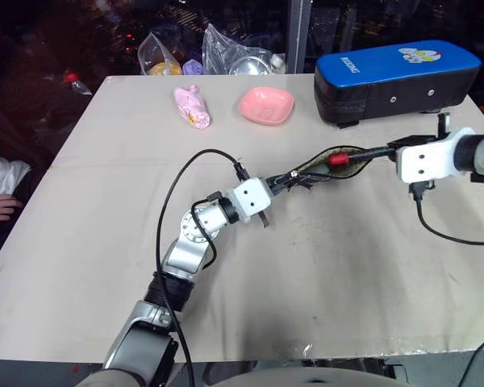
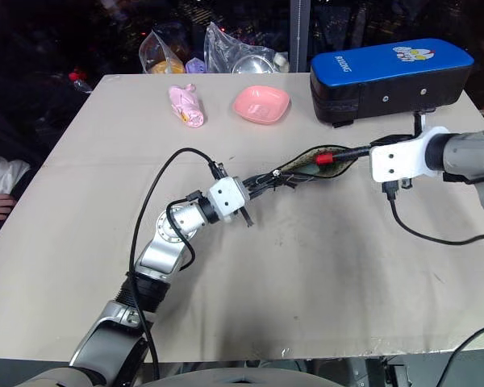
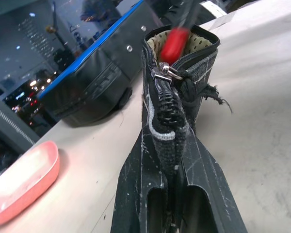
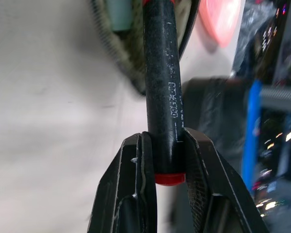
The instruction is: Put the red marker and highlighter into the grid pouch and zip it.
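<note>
At the middle of the bench, the left gripper is clamped on the near end of the grid pouch, holding its mouth up and open. The right gripper pinches the red marker by its tail, its cap already at the mouth. A pale green shape inside is probably the highlighter. Releasing the marker and zipping remain.

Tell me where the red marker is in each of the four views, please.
Left eye view: red marker, right of centre, red cap at the grid pouch mouth.
Right eye view: same place.
Left wrist view: red blur over the pouch opening.
Right wrist view: dark body between the fingers.
Shared landmark: blue-topped case.
</note>
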Controlling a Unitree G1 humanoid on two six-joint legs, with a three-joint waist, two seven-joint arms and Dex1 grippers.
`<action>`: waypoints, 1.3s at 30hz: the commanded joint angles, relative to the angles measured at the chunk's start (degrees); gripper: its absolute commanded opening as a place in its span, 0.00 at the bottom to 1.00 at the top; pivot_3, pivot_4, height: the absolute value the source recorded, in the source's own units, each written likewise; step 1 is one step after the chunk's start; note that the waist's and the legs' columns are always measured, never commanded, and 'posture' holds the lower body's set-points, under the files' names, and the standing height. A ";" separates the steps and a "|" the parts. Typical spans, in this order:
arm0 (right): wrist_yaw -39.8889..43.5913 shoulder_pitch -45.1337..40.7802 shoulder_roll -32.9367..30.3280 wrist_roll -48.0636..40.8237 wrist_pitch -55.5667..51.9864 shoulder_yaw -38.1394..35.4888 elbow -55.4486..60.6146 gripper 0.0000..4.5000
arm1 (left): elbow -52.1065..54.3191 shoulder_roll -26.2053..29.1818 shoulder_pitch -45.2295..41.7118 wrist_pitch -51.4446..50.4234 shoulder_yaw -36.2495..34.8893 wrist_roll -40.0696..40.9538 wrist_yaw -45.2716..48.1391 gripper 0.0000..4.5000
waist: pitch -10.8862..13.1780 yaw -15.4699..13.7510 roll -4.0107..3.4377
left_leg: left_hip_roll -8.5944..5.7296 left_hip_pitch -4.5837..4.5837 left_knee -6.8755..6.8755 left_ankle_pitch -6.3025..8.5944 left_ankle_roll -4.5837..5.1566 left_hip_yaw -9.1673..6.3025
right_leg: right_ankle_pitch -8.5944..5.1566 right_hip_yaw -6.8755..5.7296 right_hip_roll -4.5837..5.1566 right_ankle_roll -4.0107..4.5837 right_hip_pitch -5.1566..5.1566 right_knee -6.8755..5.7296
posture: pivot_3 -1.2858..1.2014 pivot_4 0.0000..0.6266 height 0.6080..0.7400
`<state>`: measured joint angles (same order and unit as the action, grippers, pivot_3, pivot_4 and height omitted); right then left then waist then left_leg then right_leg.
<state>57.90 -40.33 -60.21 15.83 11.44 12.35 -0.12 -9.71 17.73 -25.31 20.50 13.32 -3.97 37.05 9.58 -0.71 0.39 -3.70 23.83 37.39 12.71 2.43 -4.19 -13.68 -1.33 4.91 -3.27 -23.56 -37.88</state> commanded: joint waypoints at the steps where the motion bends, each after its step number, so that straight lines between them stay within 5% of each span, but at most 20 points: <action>1: 0.56 -4.01 4.37 1.15 1.84 2.42 1.52 0.06 | 0.84 -0.34 -1.40 1.91 0.40 -0.19 -0.34 0.00 | 0.00 0.05 0.01 | 0.00 0.00 0.00 0.00 0.00 0.00 | 0.00 0.01 0.00 0.00 0.01 0.00 | 0.52 0.24 0.96; 10: 1.85 -2.81 12.57 1.11 -1.28 5.17 4.39 0.06 | 1.80 -2.32 -0.73 0.75 0.40 0.50 -1.33 0.00 | 0.00 -0.10 0.02 | -0.07 0.03 0.02 0.00 0.00 -0.06 | 0.02 0.06 0.01 -0.01 0.00 0.00 | 0.52 0.24 0.96; 11: 1.62 -2.95 13.01 0.88 -1.58 4.73 4.29 0.28 | 1.87 -2.41 -0.55 0.58 0.35 0.59 -1.43 0.00 | 0.00 -0.09 0.02 | -0.07 0.02 0.02 -0.01 0.00 -0.05 | 0.02 0.06 0.01 -0.01 0.00 -0.02 | 0.52 0.24 0.96; 16: 5.65 -3.96 11.39 -8.12 -11.97 -2.89 4.19 0.78 | 1.83 -2.61 -0.24 -0.20 -0.24 0.71 -1.76 0.00 | 0.01 -0.06 0.01 | -0.06 0.01 0.02 -0.01 -0.01 -0.06 | 0.02 0.03 -0.02 -0.01 -0.01 -0.05 | 0.52 0.24 0.96; 21: 12.40 -2.03 8.76 -30.38 -44.16 -12.20 17.78 0.78 | 1.53 -3.10 -0.42 -0.49 -0.33 1.41 -1.69 0.00 | 0.01 -0.21 0.02 | -0.06 0.04 0.01 0.02 0.03 -0.09 | 0.02 0.13 0.07 0.00 0.00 -0.01 | 0.52 0.24 0.96; 23: 11.99 0.79 8.65 -44.53 -62.26 -16.91 26.63 0.78 | 1.33 -3.41 -0.68 -0.54 -0.24 1.60 -1.59 0.00 | 0.00 -0.25 0.02 | -0.01 0.05 -0.02 0.14 0.22 -0.15 | 0.02 0.12 0.18 0.02 0.00 0.01 | 0.52 0.24 0.96; 27: 6.28 5.51 10.55 -57.92 -79.26 -21.50 34.43 0.78 | 1.32 -3.58 -0.80 -0.76 -0.24 1.91 -1.32 0.00 | 0.00 -0.19 0.02 | 0.06 0.05 -0.02 0.16 0.25 -0.19 | 0.03 0.09 0.20 0.06 0.00 -0.01 | 0.52 0.24 0.96; 33: -11.44 9.69 18.82 -55.05 -86.59 -17.63 30.90 0.78 | 1.54 -3.67 -0.69 -0.74 0.48 2.15 -0.61 0.00 | -0.02 -0.22 0.05 | 0.04 0.05 0.10 0.15 0.26 -0.14 | 0.07 0.07 0.22 0.08 0.04 -0.01 | 0.52 0.24 0.96; 39: -16.31 7.01 22.95 -53.70 -85.63 -13.94 24.78 0.78 | 2.89 -2.88 -0.33 -0.51 0.87 1.93 0.31 0.00 | -0.03 -0.07 0.06 | -0.01 0.05 0.06 0.14 0.25 -0.13 | 0.07 0.06 0.06 0.07 0.00 -0.06 | 0.52 0.24 0.96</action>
<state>42.69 -31.66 -37.99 -37.58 -74.87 -0.92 24.39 -9.72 14.82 -25.48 19.27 14.04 -2.76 37.26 9.55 -0.78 0.45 -3.71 23.88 37.45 12.85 2.68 -4.32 -13.61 -1.27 4.97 -3.20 -23.56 -37.93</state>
